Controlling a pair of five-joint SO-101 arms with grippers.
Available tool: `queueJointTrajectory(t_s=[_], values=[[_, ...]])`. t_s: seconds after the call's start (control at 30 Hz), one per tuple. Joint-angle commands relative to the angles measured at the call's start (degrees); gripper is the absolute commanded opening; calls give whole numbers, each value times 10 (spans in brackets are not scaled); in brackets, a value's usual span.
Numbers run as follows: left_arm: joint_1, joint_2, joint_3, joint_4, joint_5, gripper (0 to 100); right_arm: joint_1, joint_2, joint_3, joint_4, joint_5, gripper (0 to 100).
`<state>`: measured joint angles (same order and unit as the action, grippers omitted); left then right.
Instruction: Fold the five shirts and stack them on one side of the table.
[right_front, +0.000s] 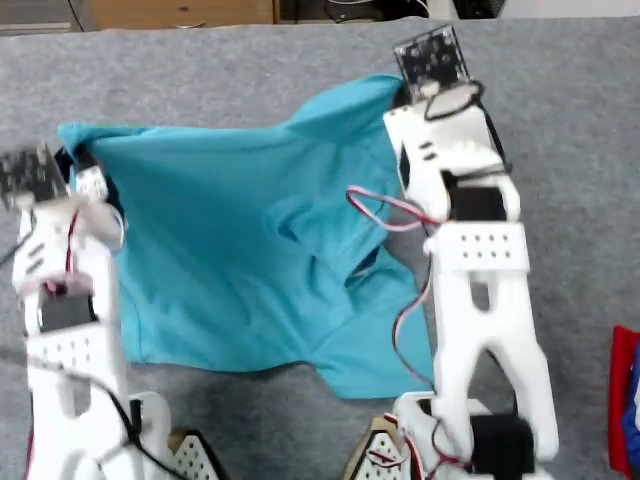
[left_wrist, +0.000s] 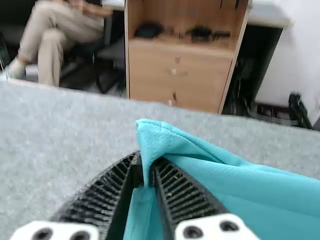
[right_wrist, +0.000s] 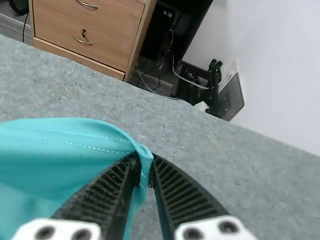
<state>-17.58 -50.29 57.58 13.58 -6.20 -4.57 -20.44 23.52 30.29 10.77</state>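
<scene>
Holding the teal shirt (right_front: 230, 260) by its two far corners, you are working with both arms at once: your left gripper (left_wrist: 146, 172) is clamping a raised peak of cloth between nearly closed jaws, and your right gripper (right_wrist: 143, 172) is pinching a hemmed corner the same way. The shirt is lying spread over the middle of the grey table (right_front: 570, 150), rumpled near its centre, with its near edge sitting between the two arm bases. The risk, as I am judging it, is sitting in those grips. Each one is biting only a small fold at the very edge (the right one is looking the thinner), so a quick pull could be slipping the fabric free. Uneven travel between the arms would be skewing the fold — and the wrinkles in the middle may be getting pressed in. A red thing (right_front: 625, 400) is lying at the table's right edge, well apart.
</scene>
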Motion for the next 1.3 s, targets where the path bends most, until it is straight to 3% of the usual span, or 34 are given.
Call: queueJointTrajectory(t_s=[0.0,0.27,0.43,0.6,0.8,1.1,1.27], values=[[4,124,-113,1,6,20,-6,65,-91,-2,-18,5],[5,303,-222,4,4,20,-7,276,-344,-3,-13,5],[6,342,-226,2,2,20,-15,474,-554,-6,90,5],[3,362,-236,-2,2,20,-15,669,-785,-2,122,5],[-2,444,-302,-91,2,20,-21,844,-1009,7,148,5],[-20,622,-461,-88,-2,20,-13,953,-1149,131,138,5],[-4,643,-462,6,-70,20,0,953,-1164,156,102,5]])
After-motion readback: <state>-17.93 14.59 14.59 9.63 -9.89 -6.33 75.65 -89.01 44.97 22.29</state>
